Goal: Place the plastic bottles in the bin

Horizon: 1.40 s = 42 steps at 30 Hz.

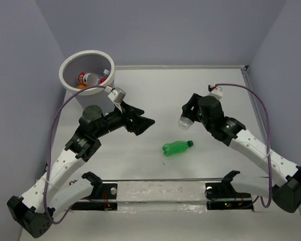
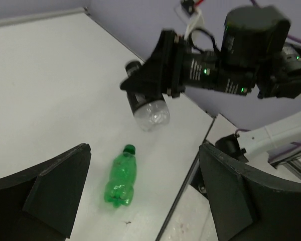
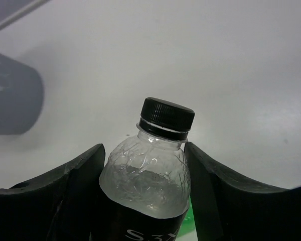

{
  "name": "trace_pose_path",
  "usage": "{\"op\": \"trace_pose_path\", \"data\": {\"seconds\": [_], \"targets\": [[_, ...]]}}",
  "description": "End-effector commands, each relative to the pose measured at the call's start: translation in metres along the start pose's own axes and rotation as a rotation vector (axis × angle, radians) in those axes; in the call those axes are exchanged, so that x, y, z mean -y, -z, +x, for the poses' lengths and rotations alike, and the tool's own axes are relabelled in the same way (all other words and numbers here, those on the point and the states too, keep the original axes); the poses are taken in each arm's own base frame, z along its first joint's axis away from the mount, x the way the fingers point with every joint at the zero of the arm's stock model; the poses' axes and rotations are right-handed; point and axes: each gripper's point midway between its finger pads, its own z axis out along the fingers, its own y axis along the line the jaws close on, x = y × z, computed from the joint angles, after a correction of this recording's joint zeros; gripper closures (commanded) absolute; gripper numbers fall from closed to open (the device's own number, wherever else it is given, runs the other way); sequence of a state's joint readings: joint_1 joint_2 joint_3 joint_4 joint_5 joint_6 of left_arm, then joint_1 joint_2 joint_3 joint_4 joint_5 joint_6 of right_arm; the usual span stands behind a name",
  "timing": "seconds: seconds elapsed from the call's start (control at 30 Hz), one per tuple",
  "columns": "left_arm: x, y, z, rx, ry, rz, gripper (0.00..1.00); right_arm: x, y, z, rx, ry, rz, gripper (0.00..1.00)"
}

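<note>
Right wrist: dark-labelled bottle, white "S.3" print

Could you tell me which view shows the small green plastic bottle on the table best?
The left wrist view: the small green plastic bottle lies whole and large. The top external view shows it whole but small; the right wrist view shows only a green sliver behind the clear black-capped bottle.

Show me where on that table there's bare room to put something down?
The widest bare stretch of table lies along the far edge, between the bin and the right wall. Crowded: the centre, where the open left gripper, the right gripper holding a dark-labelled bottle, and the green bottle sit close.
</note>
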<state>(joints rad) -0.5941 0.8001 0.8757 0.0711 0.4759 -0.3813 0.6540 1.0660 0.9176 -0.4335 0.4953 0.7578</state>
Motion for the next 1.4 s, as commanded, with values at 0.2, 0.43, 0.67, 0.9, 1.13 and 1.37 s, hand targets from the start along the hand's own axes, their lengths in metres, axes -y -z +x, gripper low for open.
{"op": "trace_pose_path", "data": {"seconds": [0.2,0.43,0.67,0.9,1.13,1.37], "targets": [[0.000,-0.033,0.037,-0.067,0.227,0.131,0.01,-0.149,0.016,-0.063,0.112,0.093,-0.563,0.46],[-0.013,-0.065,0.049,-0.095,0.293,0.160,0.01,-0.173,0.026,-0.057,0.107,0.097,-0.663,0.47],[-0.026,-0.084,0.045,-0.044,0.328,0.140,0.01,-0.180,0.024,-0.048,0.105,0.100,-0.691,0.47],[-0.028,-0.089,0.039,0.002,0.348,0.148,0.01,-0.184,0.018,-0.022,0.045,0.092,-0.721,0.47],[-0.026,-0.091,0.043,0.024,0.380,0.179,0.19,-0.185,0.020,-0.022,0.049,0.069,-0.739,0.47],[-0.022,-0.092,0.044,0.026,0.373,0.182,0.62,-0.192,0.032,-0.033,0.069,0.010,-0.784,0.45]]}}
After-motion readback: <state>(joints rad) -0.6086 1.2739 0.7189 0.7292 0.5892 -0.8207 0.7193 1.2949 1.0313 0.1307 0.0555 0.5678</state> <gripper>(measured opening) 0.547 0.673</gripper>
